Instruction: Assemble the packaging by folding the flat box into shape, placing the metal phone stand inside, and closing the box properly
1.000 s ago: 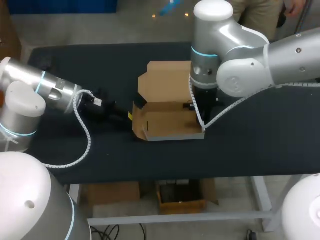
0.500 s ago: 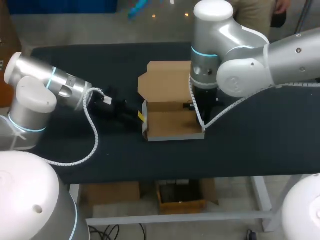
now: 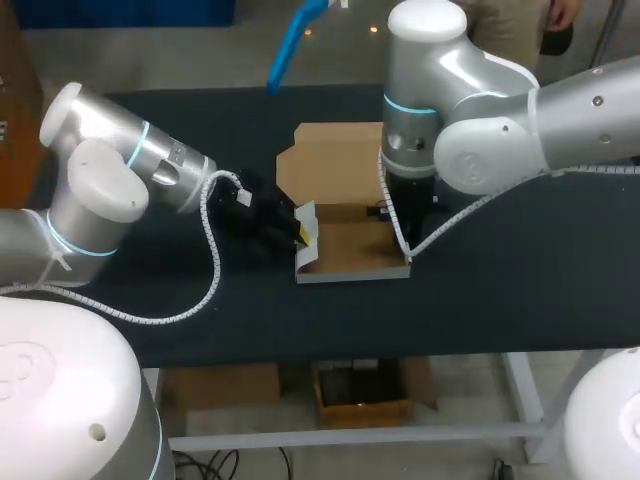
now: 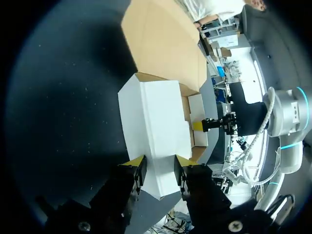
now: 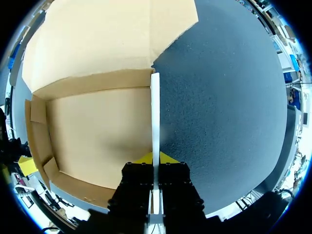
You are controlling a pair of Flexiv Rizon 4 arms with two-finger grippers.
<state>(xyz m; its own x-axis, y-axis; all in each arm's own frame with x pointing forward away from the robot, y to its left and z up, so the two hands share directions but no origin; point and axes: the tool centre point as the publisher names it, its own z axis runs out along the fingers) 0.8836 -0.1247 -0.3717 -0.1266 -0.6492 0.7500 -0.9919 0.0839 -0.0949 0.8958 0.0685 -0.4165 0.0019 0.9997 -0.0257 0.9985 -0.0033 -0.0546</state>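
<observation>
While right pincer (image 5: 155, 157) clenched on box wall (image 5: 155, 112); left pincer (image 4: 157, 163) astride flap (image 4: 151, 122), grip unclear

left end effector (image 4: 157, 163), fingers apart, sits against the white side wall of the box (image 4: 153, 112).

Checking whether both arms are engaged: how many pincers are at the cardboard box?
2. The left pincer is at the cardboard box's left side flap; the right pincer is shut on its right wall.

A robotics lab: the left arm (image 3: 100, 190) and right arm (image 3: 490, 130), grey industrial machines, flank a black-topped table (image 3: 520, 290).
</observation>
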